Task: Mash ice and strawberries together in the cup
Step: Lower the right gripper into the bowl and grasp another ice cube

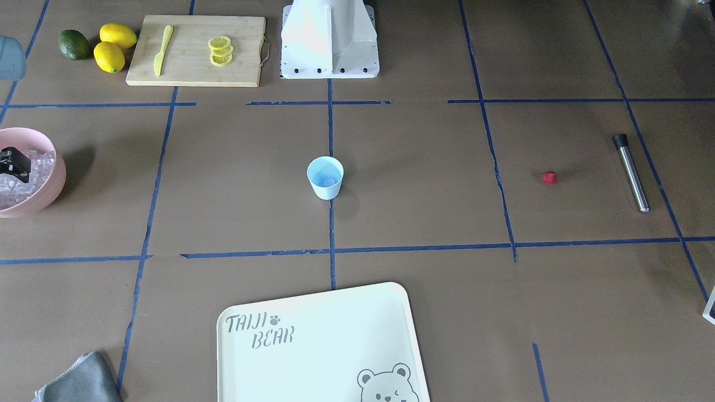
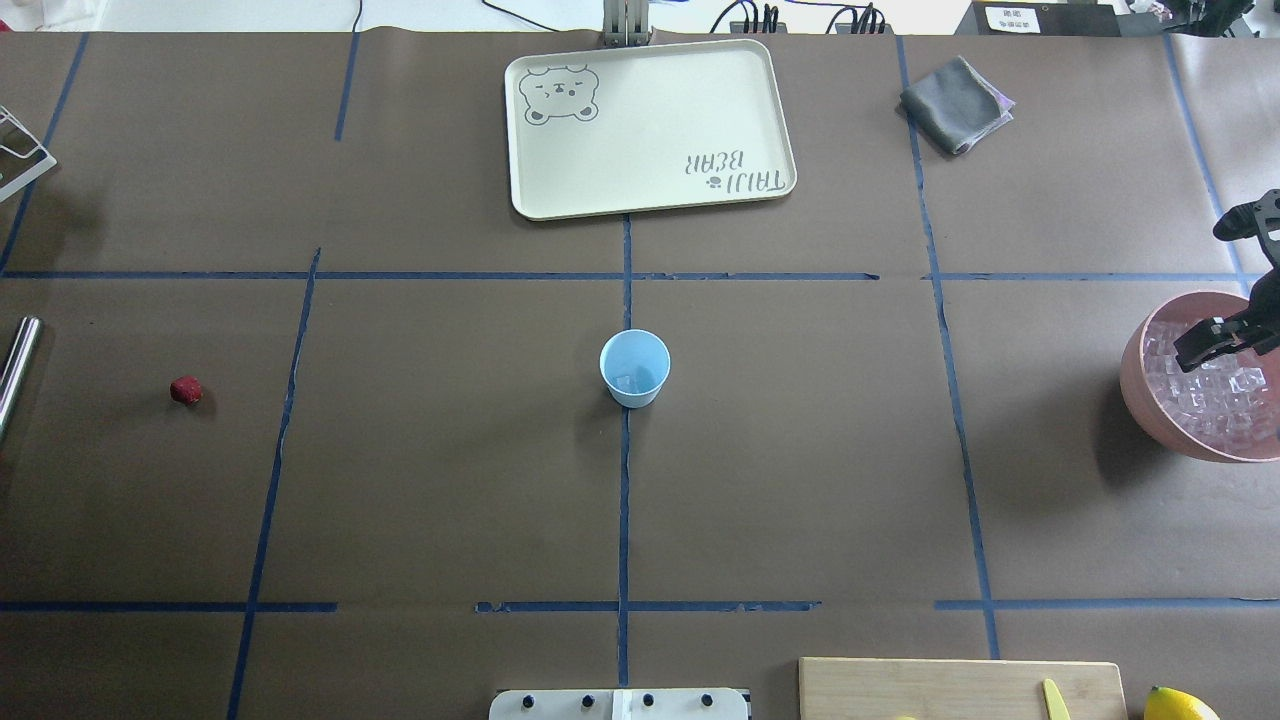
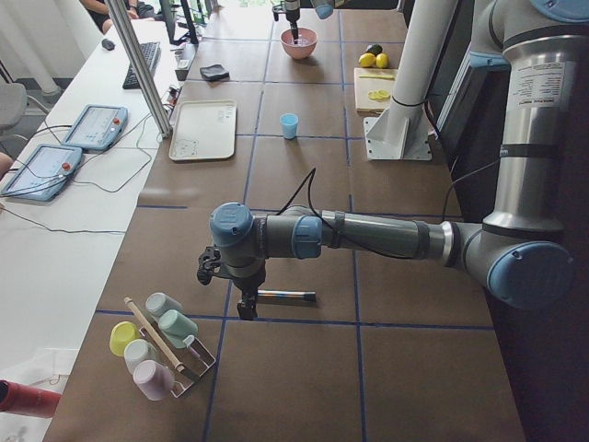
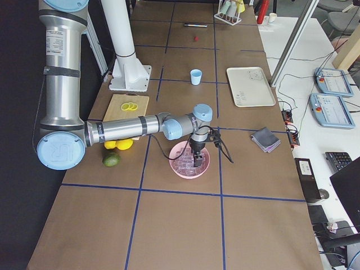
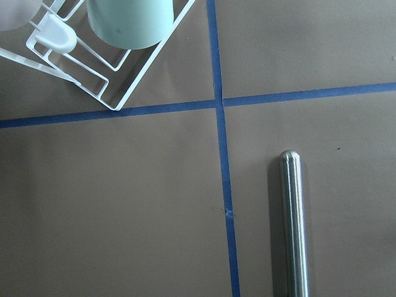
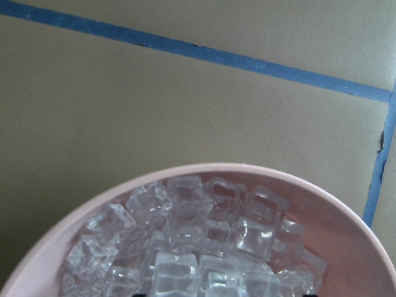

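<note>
The light-blue cup (image 1: 324,177) stands upright at the table's middle (image 2: 634,368), with one clear ice cube (image 2: 632,380) inside. More ice (image 6: 198,241) fills the pink bowl (image 2: 1150,400) at the robot's right end. My right gripper (image 2: 1215,342) hangs low over the ice in the bowl, partly cut off by the view's edge; it is open. The red strawberry (image 1: 548,178) lies alone on the left half (image 2: 185,390). My left gripper (image 3: 245,308) hovers by a steel muddler (image 5: 294,223), far from the cup; I cannot tell whether it is open.
A cream bear tray (image 2: 650,130) lies beyond the cup. A grey cloth (image 2: 955,105) is at the far right. A cutting board (image 1: 195,50) with lemon slices and a yellow knife, lemons and an avocado (image 1: 74,44) sit near the robot base (image 1: 329,39). A cup rack (image 3: 161,345) stands at the left end.
</note>
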